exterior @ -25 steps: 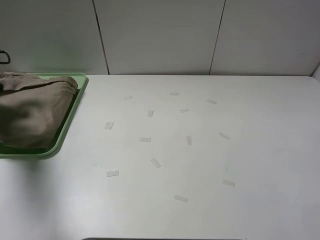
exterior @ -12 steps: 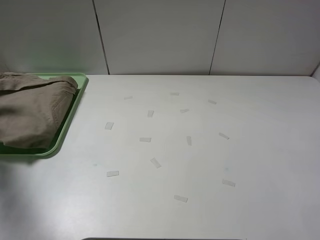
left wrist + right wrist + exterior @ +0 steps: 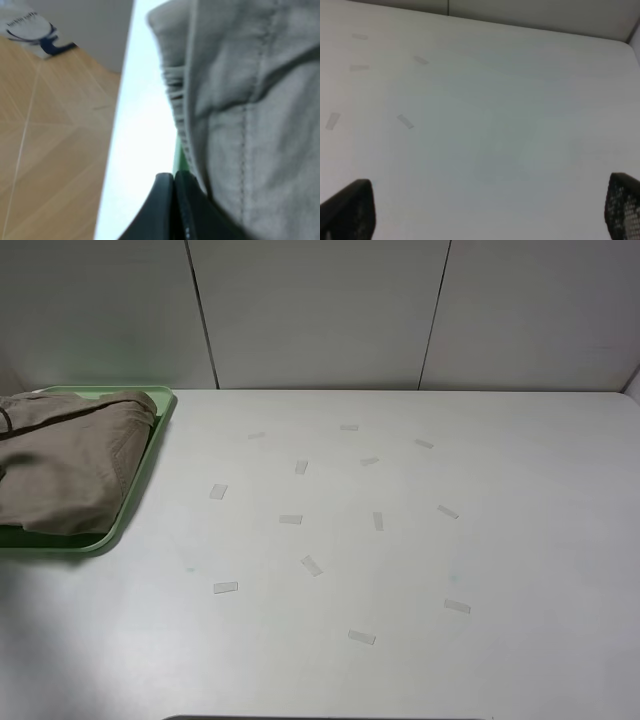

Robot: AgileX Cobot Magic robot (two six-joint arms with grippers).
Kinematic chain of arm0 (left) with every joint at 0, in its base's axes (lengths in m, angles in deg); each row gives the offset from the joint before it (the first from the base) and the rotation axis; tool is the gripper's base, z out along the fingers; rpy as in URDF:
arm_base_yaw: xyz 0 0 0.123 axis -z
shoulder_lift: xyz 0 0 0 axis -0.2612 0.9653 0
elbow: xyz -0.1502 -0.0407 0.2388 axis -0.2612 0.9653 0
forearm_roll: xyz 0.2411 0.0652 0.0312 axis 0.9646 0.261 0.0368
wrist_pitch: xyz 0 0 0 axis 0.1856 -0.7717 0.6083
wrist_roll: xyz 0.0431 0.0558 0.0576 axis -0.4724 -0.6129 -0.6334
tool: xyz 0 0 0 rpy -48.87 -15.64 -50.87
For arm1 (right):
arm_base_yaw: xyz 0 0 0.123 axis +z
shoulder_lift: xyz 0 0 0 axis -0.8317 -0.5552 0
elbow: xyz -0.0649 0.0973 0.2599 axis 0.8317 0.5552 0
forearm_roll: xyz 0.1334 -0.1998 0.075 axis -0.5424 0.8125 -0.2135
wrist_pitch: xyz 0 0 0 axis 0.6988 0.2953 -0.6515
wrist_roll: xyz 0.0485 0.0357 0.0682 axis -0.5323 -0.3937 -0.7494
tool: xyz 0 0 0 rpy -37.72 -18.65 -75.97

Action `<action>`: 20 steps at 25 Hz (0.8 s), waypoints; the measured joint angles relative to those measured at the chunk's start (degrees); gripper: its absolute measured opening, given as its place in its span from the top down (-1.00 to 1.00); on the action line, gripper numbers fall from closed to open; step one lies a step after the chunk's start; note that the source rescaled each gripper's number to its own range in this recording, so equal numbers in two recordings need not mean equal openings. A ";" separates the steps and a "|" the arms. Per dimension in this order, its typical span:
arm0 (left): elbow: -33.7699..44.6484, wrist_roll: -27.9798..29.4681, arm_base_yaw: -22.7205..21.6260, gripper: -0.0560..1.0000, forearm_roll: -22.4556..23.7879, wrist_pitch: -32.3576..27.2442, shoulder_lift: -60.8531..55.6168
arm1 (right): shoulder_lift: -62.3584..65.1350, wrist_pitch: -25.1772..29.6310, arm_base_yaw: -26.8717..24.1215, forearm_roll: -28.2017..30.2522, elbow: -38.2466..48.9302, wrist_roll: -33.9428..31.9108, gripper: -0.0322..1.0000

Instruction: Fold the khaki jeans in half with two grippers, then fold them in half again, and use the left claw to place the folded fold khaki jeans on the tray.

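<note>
The khaki jeans lie folded on the mint-green tray at the table's far left edge. Neither gripper shows in the exterior high view. In the left wrist view my left gripper has its two black fingers pressed together. It sits right beside the khaki jeans, whose cloth lies against one finger, and a sliver of the tray rim shows just past the tips. I see no cloth between the tips. My right gripper is open and empty over bare table.
Several small pale tape strips are scattered over the white table. A panelled wall stands behind it. The left wrist view shows the table's edge and a wooden floor beyond it.
The jeans' top has sunk and flattened, so the tray's back rim now shows. The pile shifted slightly. A dark part at the far left edge moved lower.
</note>
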 joint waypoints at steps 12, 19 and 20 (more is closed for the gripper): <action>0.16 3.56 0.21 0.89 0.00 0.38 -8.04 | 0.00 0.00 0.00 0.00 0.00 0.00 -1.00; 0.16 14.24 0.27 0.87 1.68 -1.94 -21.42 | 0.00 0.00 0.00 0.00 0.00 0.00 -1.00; 0.16 16.62 0.27 0.84 2.83 -2.49 -23.22 | 0.00 0.00 0.00 0.00 0.00 0.00 -1.00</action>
